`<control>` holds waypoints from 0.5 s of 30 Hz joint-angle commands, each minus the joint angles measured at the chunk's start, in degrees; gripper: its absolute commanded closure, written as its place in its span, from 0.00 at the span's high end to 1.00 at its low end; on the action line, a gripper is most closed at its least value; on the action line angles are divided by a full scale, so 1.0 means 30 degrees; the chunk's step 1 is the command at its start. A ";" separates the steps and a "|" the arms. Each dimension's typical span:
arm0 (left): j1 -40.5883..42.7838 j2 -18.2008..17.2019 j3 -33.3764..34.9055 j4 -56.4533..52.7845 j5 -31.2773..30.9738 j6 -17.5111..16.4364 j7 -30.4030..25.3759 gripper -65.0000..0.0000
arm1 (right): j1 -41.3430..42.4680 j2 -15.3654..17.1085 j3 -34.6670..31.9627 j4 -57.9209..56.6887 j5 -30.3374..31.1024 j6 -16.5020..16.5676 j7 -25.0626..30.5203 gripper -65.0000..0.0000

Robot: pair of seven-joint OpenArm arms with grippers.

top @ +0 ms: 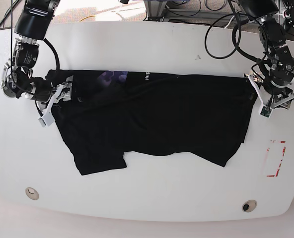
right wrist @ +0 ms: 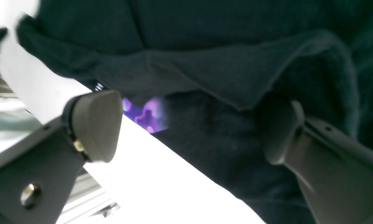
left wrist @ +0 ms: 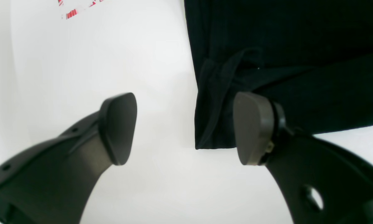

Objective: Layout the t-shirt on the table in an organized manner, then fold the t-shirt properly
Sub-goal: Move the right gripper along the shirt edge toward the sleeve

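Cloth fills most of my base view: the black t-shirt (top: 152, 119) lies spread across the white counter (top: 147, 44), its long side running left to right, with a short white line of lettering (top: 146, 76) and a purplish patch (top: 110, 76) along the far edge.

Starting at the left of that view, I see the right gripper (top: 51, 105) hovering above the shirt's left end. Through its wrist camera the jaws stand wide apart and released; one pad (right wrist: 94, 124) sits over bare counter next to the purple patch, the other pad (right wrist: 278, 130) hovers above the black cloth. Nothing is pinched between them.

Moving across, the near hem shows one sleeve hanging toward the near left and another fold toward the near right, with wrinkles running through the middle.

At the right of the base view the left gripper (top: 268, 101) hovers just beside the shirt's right edge. Its wrist camera shows the jaws parted and empty, one finger over bare counter, the other over the folded corner of the cloth (left wrist: 214, 124). A red tape rectangle (top: 275, 158) lies nearer me, apart from the shirt.
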 commanded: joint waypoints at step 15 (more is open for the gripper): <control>-0.0250 -0.0239 -0.0031 0.0263 -0.0121 0.0112 -0.0325 0.68 | 0.0479 -0.1867 -0.1178 0.0382 0.0099 0.0046 0.0287 1.00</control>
